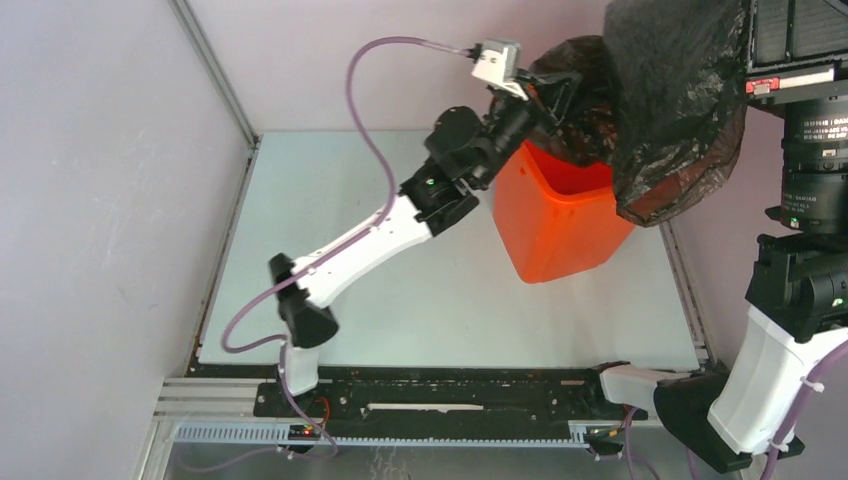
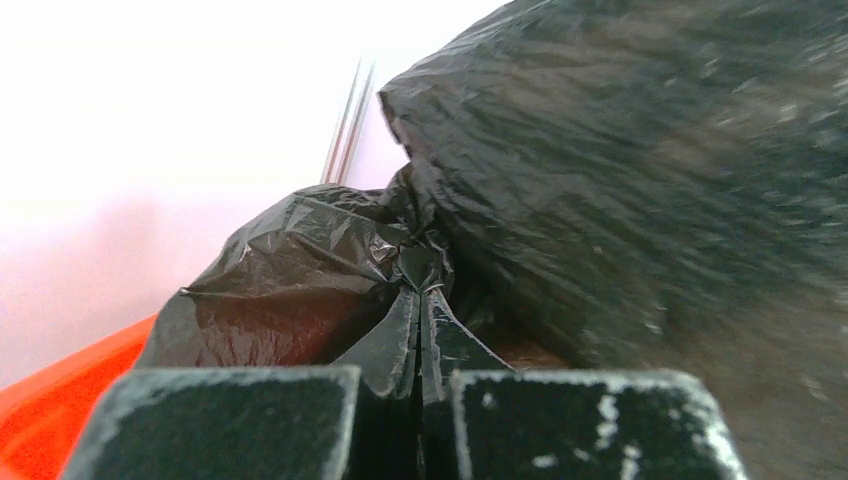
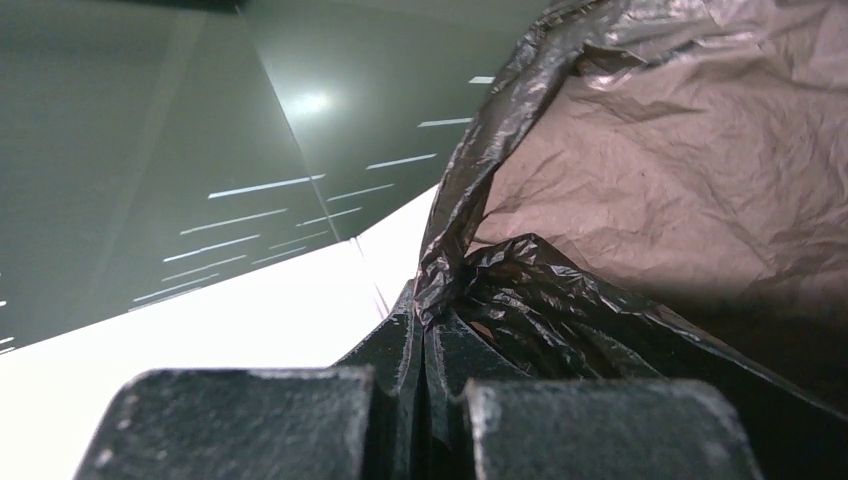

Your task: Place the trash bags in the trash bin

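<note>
The orange trash bin (image 1: 555, 220) stands at the back right of the table. Black glossy trash bag plastic (image 1: 680, 110) hangs above it, lifted high and close to the top camera. I cannot tell whether it is one bag or two. My left gripper (image 1: 550, 95) is over the bin's far left rim, shut on a bunched fold of the bag (image 2: 620, 180). In the left wrist view the gripper (image 2: 420, 295) pinches that fold, with the bin's rim (image 2: 60, 395) below left. My right gripper (image 3: 425, 315) is shut on another edge of the bag (image 3: 680, 200); in the top view its fingers are out of frame.
The white table top (image 1: 400, 300) is walled by pale panels left and behind, with a metal frame post (image 1: 215, 70) at the back left. The right arm (image 1: 790, 330) rises steeply at the right edge. A black rail (image 1: 430, 400) runs along the near edge.
</note>
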Robot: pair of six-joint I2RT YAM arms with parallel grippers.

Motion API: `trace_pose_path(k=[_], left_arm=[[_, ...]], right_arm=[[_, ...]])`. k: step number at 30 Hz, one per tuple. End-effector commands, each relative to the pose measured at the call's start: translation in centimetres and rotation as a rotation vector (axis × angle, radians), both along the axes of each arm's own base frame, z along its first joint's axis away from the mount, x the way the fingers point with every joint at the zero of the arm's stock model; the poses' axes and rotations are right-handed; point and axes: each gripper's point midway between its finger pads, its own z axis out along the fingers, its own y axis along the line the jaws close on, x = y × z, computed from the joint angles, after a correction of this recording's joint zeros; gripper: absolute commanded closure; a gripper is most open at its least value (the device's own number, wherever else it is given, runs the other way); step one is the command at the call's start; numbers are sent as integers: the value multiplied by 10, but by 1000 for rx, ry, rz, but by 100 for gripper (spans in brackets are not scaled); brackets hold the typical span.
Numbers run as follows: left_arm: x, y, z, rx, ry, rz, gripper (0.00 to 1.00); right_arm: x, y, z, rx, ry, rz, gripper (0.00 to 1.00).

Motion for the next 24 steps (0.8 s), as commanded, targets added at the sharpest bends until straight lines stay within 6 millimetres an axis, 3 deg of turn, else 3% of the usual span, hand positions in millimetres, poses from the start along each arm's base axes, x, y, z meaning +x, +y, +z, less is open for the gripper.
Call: trace_pose_path(k=[1,5,7,10,14,17,19,24], left_arm=[[14,-19,21,-38,-81,0,100],[57,-33,-20,-33,47,63,100],[76,-24,-47,27,127,173,100],[83,-16,-75,97,199,191,96],[69,-1,-82,182,202,170,64],[66,25,-89,207,252,227,41],[63,39,-80,197,267,219,25],[36,73,-59,234,294,186,12]], right_arm=[[-7,-10,-4,-24,2,-76,100],[-1,-12,-14,-55,31,-110,100],[10,-10,-25,-72,64,-115,100],[33,-2,-50,-105,143,-96,100],[62,9,-77,-126,243,-38,100],[73,15,-79,-128,253,-1,100],[83,17,-76,-115,254,18,100],[95,18,-54,-86,212,46,100]])
